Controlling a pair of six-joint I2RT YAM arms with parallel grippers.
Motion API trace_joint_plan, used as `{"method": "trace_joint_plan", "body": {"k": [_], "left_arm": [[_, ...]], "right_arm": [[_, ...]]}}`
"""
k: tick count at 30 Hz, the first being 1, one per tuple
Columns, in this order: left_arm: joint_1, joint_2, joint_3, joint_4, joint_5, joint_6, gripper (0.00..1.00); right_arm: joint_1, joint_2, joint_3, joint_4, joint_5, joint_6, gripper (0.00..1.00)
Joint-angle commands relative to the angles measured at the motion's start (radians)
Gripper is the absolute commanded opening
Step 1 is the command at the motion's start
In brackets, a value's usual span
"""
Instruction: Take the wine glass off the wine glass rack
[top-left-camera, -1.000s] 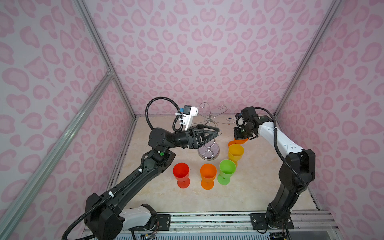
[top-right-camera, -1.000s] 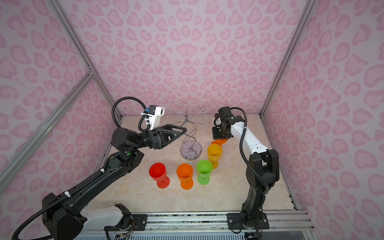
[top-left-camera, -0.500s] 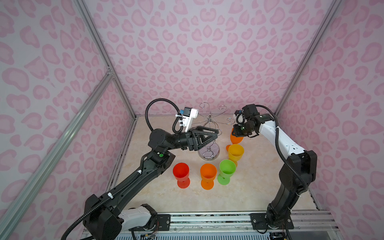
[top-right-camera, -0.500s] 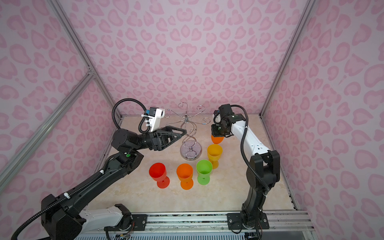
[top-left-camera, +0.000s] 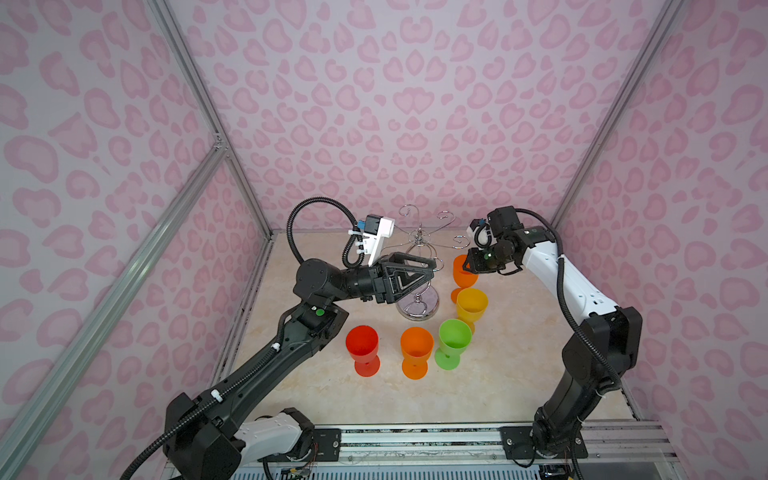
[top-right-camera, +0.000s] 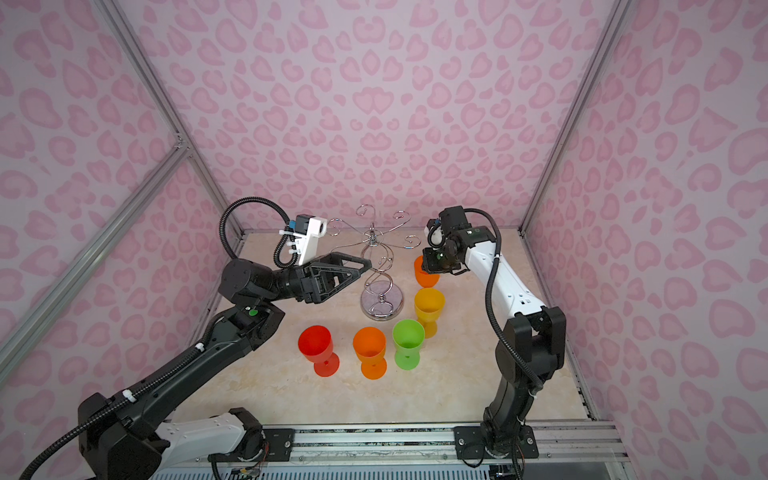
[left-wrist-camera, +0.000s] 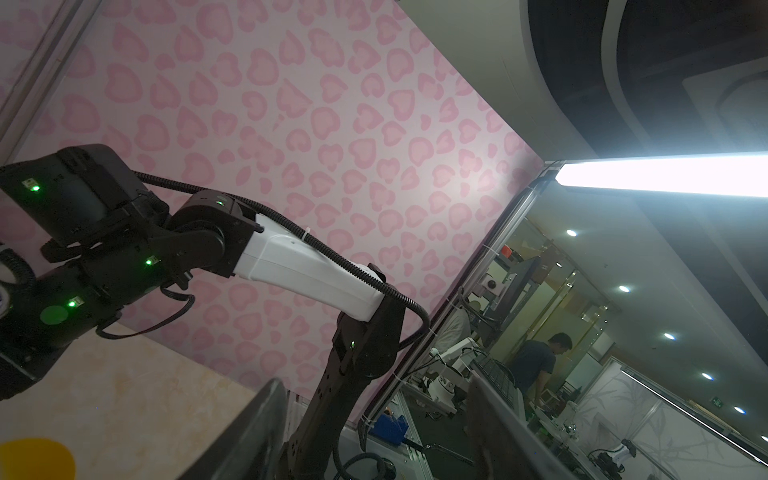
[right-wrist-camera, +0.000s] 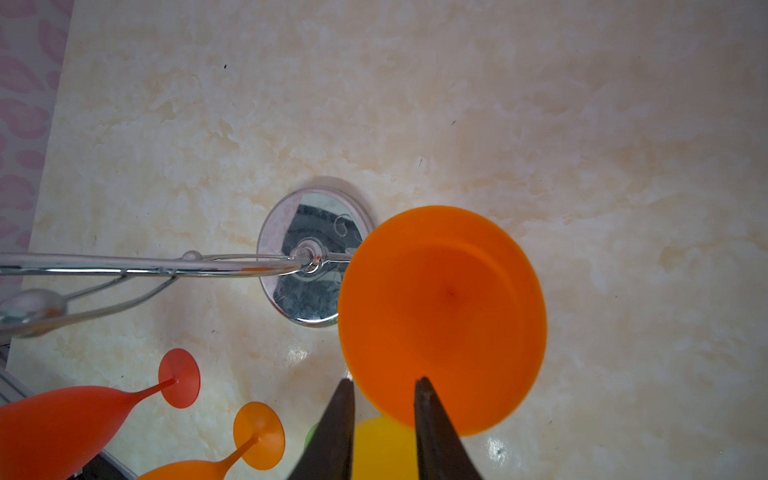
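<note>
Slightly parted, the fingers (right-wrist-camera: 432, 419) of the right gripper (right-wrist-camera: 384, 380) straddle, without pinching, the rim of the orange glass (right-wrist-camera: 440, 316), which stands on the table (right-wrist-camera: 582, 124) just beside the rack (right-wrist-camera: 299, 291), while the left gripper (left-wrist-camera: 376, 378) gapes empty near its stem.

No text, brand, number or label can be read in any view. The wine glass rack (top-right-camera: 381, 305) is bare chrome with no marking. A small green sign (left-wrist-camera: 717, 401) in the room beyond is too small to read.
</note>
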Motion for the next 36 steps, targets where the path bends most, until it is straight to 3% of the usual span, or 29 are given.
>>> {"method": "trace_joint_plan", "body": {"k": [1,8,13,16,19,23,27,29,32,36], "left_arm": [[0.0,-0.012,-0.002,0.004,-0.002,0.023,0.71],[0.002,-0.042,0.012,-0.085,-0.01,0.085,0.71],[0.015,-0.127,0.081,-0.405,-0.078,0.316,0.71],[0.032,-0.202,0.145,-0.679,-0.22,0.508,0.72],[0.065,-0.273,0.179,-0.861,-0.432,0.634,0.72],[0.089,-0.362,0.182,-1.024,-0.834,0.805,0.75],[0.095,-0.396,0.056,-0.962,-1.387,0.972,0.77],[0.113,-0.374,-0.035,-0.844,-1.569,1.029,0.77],[0.187,-0.319,-0.182,-0.653,-1.601,1.065,0.78],[0.338,-0.241,-0.355,-0.448,-1.406,1.023,0.81]], "right_arm": [[0.002,-0.018,0.001,-0.01,-0.001,-0.014,0.28],[-0.01,-0.088,-0.003,-0.001,0.018,-0.003,0.29],[-0.059,-0.196,-0.041,0.033,0.04,0.019,0.28],[-0.104,-0.311,-0.12,0.124,0.067,0.052,0.28],[-0.141,-0.477,-0.288,0.303,0.13,0.086,0.28],[-0.214,-0.697,-0.49,0.513,0.217,0.066,0.3],[-0.26,-0.809,-0.626,0.633,0.334,0.033,0.36],[-0.268,-0.817,-0.676,0.673,0.369,0.04,0.38],[-0.27,-0.809,-0.74,0.73,0.419,0.046,0.38],[-0.289,-0.812,-0.831,0.84,0.468,0.073,0.39]]}}
